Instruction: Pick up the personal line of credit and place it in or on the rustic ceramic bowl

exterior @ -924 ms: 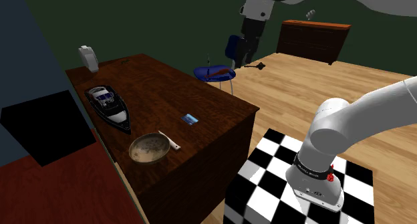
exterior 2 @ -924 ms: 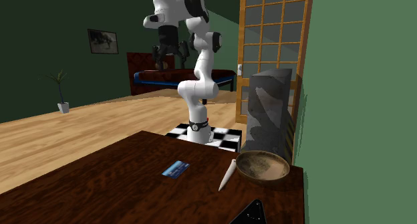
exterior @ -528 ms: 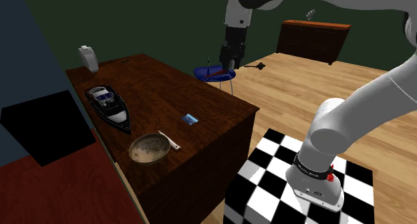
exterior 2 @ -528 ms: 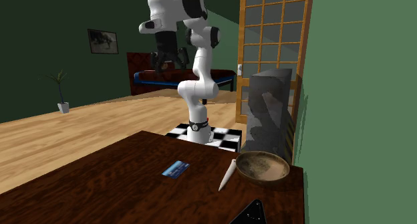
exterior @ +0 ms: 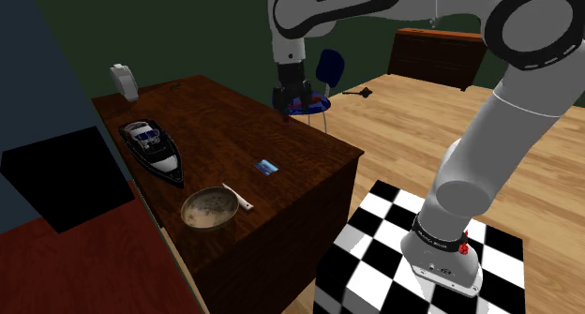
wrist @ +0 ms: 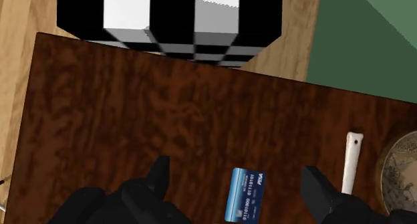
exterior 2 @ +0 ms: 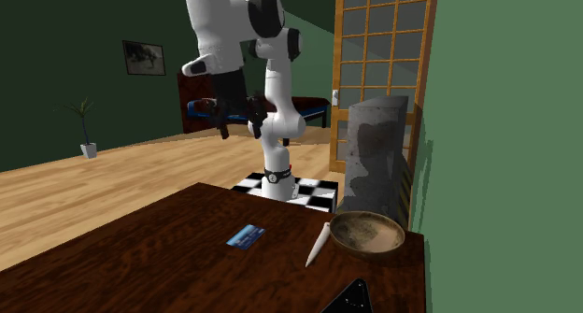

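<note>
While the pincer (wrist: 235, 174) is hanging wide open, the blue card (wrist: 245, 193) is lying flat on the counter (wrist: 133, 109) — thin, stiff, likely slippery — needing an edge-to-edge pinch.

White arm (exterior: 487, 143) rising high, then bending over in a big arch toward the shoulder view's left. Black gripper (exterior 2: 239, 124) hanging at its end, pointing straight down. Two fingers (wrist: 159, 174) spread wide apart, with nothing held between them.
</note>
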Robot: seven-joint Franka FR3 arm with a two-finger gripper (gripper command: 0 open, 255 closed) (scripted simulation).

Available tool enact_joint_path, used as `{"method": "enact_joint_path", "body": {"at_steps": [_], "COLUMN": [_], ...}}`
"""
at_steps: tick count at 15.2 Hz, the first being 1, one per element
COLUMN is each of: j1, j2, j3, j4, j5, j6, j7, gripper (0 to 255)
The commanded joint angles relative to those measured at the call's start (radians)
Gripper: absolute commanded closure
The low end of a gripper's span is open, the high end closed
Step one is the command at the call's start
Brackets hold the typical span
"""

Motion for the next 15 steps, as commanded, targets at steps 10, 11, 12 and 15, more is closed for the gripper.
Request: {"method": "enact_joint_path", "body": {"at_steps": [10, 11, 12, 15], "j1": [0.038, 0.043, 0.047, 0.055], "j2": [0.542, 0.593, 0.644, 0.724], "j3": [0.028, 0.029, 0.029, 0.029], "j4": [0.396, 0.440, 0.485, 0.542], "j5": [-0.005, -0.004, -0.002, 0.001], "j6": [-0.133, -0.151, -0.170, -0.188], "j7": [0.149, 0.161, 0.173, 0.192], "gripper": [0, 0, 0, 0]}}
